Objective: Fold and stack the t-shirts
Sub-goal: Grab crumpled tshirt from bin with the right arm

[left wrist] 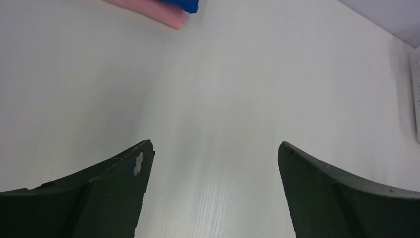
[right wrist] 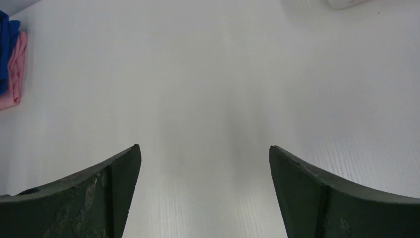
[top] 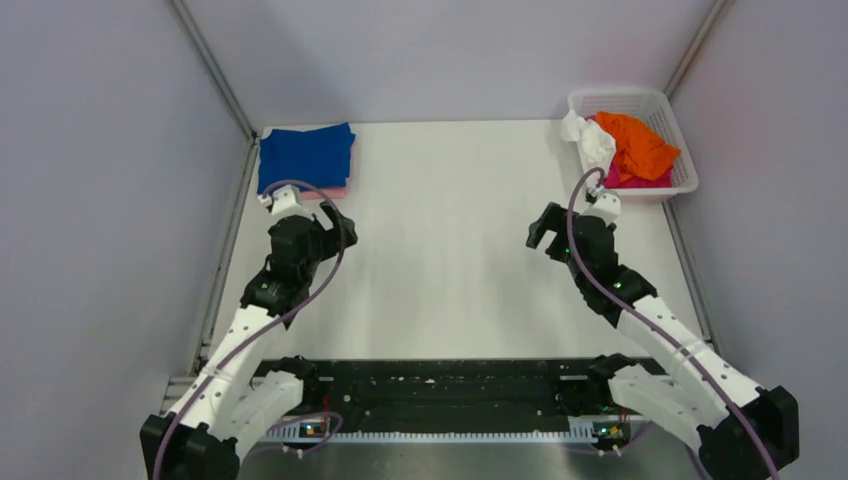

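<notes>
A folded royal blue t-shirt (top: 306,156) lies on a folded pale pink t-shirt (top: 338,190) at the table's back left; their corners show in the left wrist view, blue (left wrist: 190,5) over pink (left wrist: 158,11), and in the right wrist view, blue (right wrist: 6,44) and pink (right wrist: 15,69). A crumpled bright orange t-shirt (top: 637,145) lies in the basket on a magenta t-shirt (top: 625,178), with a white t-shirt (top: 592,140) hanging over the rim. My left gripper (top: 338,222) is open and empty over bare table just in front of the folded stack. My right gripper (top: 545,228) is open and empty, in front of and left of the basket.
The white plastic lattice basket (top: 680,150) stands at the back right corner. Grey walls and metal frame posts enclose the white table (top: 450,260). A black rail with the arm bases runs along the near edge.
</notes>
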Robot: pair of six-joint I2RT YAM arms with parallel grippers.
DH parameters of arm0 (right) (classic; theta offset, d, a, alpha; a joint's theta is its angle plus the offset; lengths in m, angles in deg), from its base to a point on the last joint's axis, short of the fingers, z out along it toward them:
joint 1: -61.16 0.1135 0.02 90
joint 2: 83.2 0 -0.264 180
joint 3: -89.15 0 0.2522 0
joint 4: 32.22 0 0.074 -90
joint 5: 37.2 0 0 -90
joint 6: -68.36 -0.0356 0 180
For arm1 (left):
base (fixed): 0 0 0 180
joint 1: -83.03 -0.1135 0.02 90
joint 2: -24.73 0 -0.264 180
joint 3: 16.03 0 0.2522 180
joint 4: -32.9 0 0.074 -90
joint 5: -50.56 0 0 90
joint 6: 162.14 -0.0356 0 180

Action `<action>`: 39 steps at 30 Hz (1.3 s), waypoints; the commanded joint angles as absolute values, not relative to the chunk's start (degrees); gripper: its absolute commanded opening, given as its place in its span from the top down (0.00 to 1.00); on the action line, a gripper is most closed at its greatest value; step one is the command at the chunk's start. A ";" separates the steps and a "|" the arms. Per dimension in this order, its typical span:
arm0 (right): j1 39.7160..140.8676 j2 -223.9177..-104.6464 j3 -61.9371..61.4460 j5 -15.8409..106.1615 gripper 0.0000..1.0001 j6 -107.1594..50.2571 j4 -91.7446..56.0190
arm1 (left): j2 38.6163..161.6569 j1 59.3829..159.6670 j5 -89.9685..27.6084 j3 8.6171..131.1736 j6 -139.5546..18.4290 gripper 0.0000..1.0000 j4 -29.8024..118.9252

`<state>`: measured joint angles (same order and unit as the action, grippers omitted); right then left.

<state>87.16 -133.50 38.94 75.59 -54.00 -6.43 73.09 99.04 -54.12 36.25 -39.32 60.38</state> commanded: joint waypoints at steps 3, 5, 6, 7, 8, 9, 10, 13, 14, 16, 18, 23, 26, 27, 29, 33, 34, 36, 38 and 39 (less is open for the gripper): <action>86.67 -136.90 34.91 75.69 0.01 -51.85 -7.97 | 72.02 98.93 -54.51 39.15 -40.50 0.01 58.37; 85.33 -140.17 31.68 75.90 0.01 -50.67 -7.86 | 72.66 98.91 -54.30 39.58 -40.66 0.01 58.13; 83.26 -142.35 29.66 74.75 0.01 -50.35 -7.72 | 73.14 98.93 -54.30 39.97 -40.77 0.01 58.13; 80.45 -144.58 27.81 72.24 0.01 -50.52 -7.67 | 73.61 98.93 -54.38 40.42 -40.79 0.01 58.14; 76.99 -146.84 25.50 69.39 0.01 -51.19 -7.28 | 74.16 98.93 -54.42 40.84 -40.86 0.01 58.14; 73.98 -149.11 23.04 66.41 0.01 -51.51 -7.41 | 74.57 98.93 -54.39 41.32 -40.90 0.01 58.13; 71.40 -151.41 20.86 64.97 0.01 -50.86 -8.01 | 75.03 98.93 -54.38 41.70 -40.98 0.01 58.10; 65.27 -159.23 12.26 65.40 0.01 -48.42 -8.93 | 76.40 98.93 -54.30 42.31 -41.20 0.01 57.05; 63.19 -162.22 8.58 64.94 0.01 -48.26 -7.86 | 76.89 98.92 -54.25 42.48 -41.25 0.01 56.66; 58.35 -168.81 0.30 65.36 0.01 -48.21 -6.45 | 78.40 98.93 -54.36 42.76 -41.15 0.01 56.16; 55.70 -177.30 -7.09 67.05 0.01 -47.97 -4.57 | 79.80 98.88 -54.55 43.10 -40.95 0.01 55.79; 50.47 -193.54 -25.26 66.86 0.02 -48.49 2.57 | 83.42 98.89 -55.10 44.67 -41.02 0.01 55.68; 48.02 -201.38 -33.21 67.09 0.03 -49.42 4.34 | 85.28 98.81 -55.65 45.38 -41.07 0.01 55.63; 47.35 -203.65 -35.47 66.78 0.04 -49.53 4.67 | 85.93 98.87 -55.68 45.63 -41.03 0.01 55.63; 46.52 -208.30 -39.50 66.25 0.06 -49.83 4.74 | 87.14 98.87 -55.76 46.11 -41.03 0.01 55.67; 45.89 -216.99 -46.90 62.05 0.13 -49.44 5.39 | 88.84 98.91 -55.70 46.94 -40.77 0.01 56.06; 45.91 -218.68 -48.28 60.72 0.16 -49.34 5.32 | 89.02 98.87 -55.62 47.07 -40.70 0.01 56.20; 45.95 -221.20 -50.93 58.48 0.26 -48.84 4.81 | 89.13 98.88 -55.62 47.24 -40.59 0.01 56.60; 45.93 -222.39 -54.20 57.51 0.49 -48.38 4.61 | 88.96 98.90 -55.79 47.49 -40.51 0.01 57.09; 45.89 -222.08 -55.34 57.33 0.62 -48.05 4.16 | 88.67 98.93 -55.88 47.50 -40.55 0.01 57.46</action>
